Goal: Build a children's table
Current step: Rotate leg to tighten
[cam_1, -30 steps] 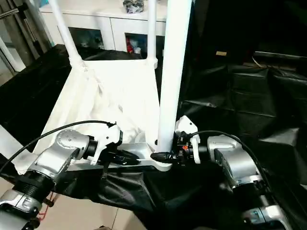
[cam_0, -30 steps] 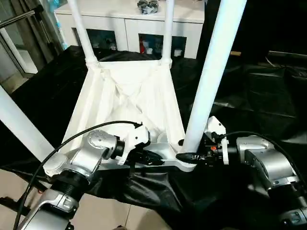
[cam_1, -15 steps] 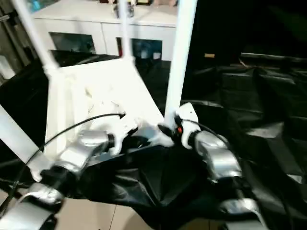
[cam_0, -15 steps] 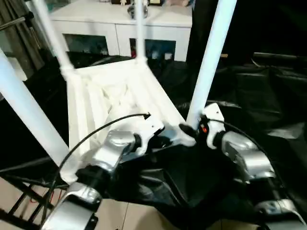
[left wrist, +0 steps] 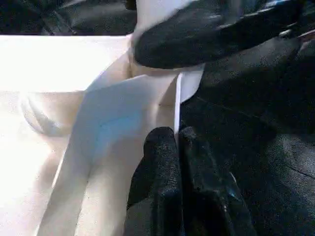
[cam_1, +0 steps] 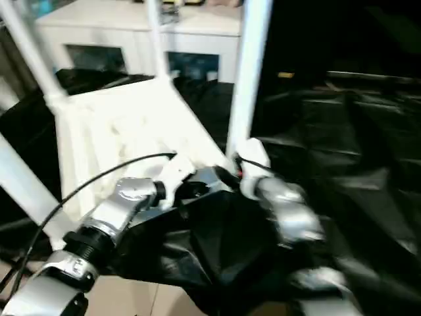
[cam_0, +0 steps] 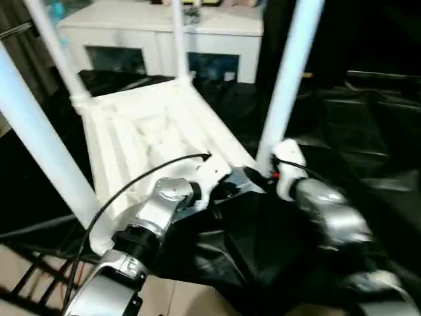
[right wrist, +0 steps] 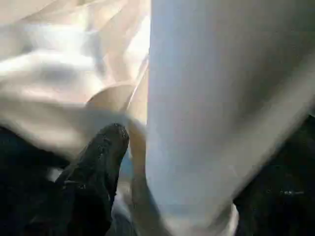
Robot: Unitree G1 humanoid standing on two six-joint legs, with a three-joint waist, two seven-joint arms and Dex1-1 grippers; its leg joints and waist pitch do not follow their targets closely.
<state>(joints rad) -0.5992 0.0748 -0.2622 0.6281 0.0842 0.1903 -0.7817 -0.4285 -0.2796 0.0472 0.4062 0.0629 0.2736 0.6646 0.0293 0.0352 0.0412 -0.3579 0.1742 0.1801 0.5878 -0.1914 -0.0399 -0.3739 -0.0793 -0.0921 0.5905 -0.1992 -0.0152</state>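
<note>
Change: against the frames a second back, the whole picture has swung, so the head camera moved; the tabletop now lies skewed, its near-right corner toward the grippers. Both grippers remain at that corner.
Tabletop: upside down on the black-draped work table, ribbed underside up.
Legs: four stand in the corner sockets; near-right leg rises beside the right gripper, near-left leg at picture left, two more at the far corners.
Left arm: silver forearm reaches forward, black cable looping over it; left gripper has its two black fingers pressed together, pinching the thin tabletop rim.
Right arm: forearm angled inward; right gripper sits at the base of the near-right leg. One black finger lies against the socket; the jaws are partly open; whether they are moving cannot be told.
Background: white cabinet behind.
</note>
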